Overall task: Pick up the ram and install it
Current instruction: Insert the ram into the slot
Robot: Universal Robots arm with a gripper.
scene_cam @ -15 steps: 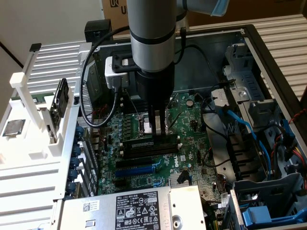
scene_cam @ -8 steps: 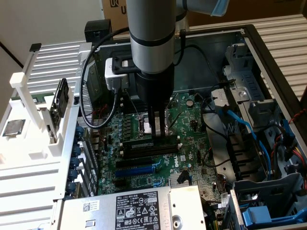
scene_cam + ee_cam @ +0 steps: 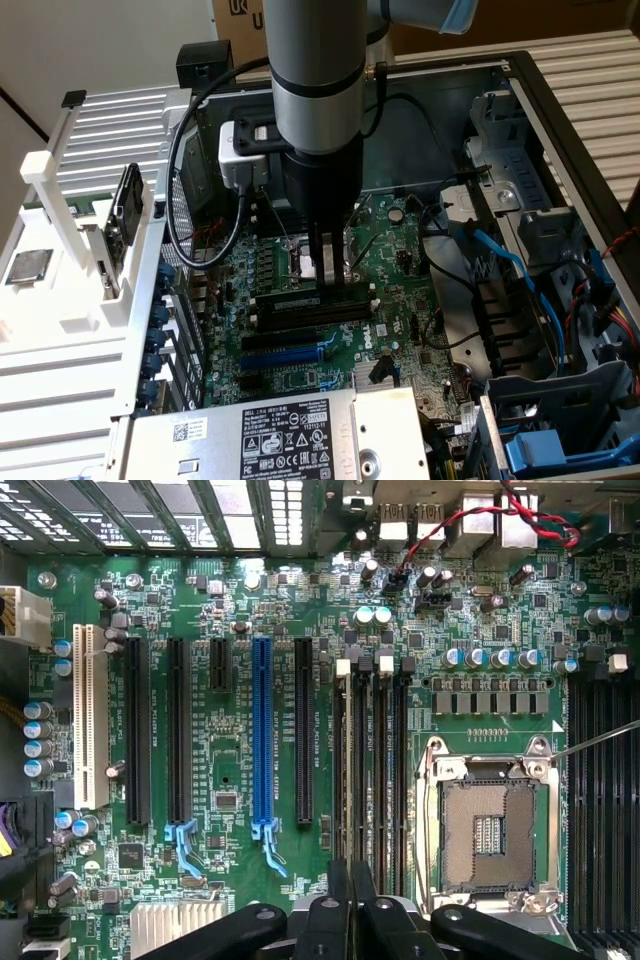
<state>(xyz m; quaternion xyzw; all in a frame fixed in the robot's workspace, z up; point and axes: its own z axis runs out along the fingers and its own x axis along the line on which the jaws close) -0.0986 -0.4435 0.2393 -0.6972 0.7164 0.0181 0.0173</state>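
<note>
open black computer case [image 3: 556, 135] holds green motherboard [image 3: 300, 375]. long thin green ram stick [image 3: 298, 299] upright in black memory slot [image 3: 310, 313], frame centre. black gripper [image 3: 328, 275] narrow, pinching ram stick's top edge. wrist view adds bare square silver processor socket [image 3: 490, 825].

A green motherboard [image 3: 390, 335] lies in the open computer case [image 3: 430, 120]. Blue cables [image 3: 507, 262] run at right; a white rack [image 3: 68, 222] at left holds what may be a processor chip [image 3: 28, 266].

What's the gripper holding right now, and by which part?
The gripper pinches the ram near mid-length, by its upper edge, over the memory slots.
</note>
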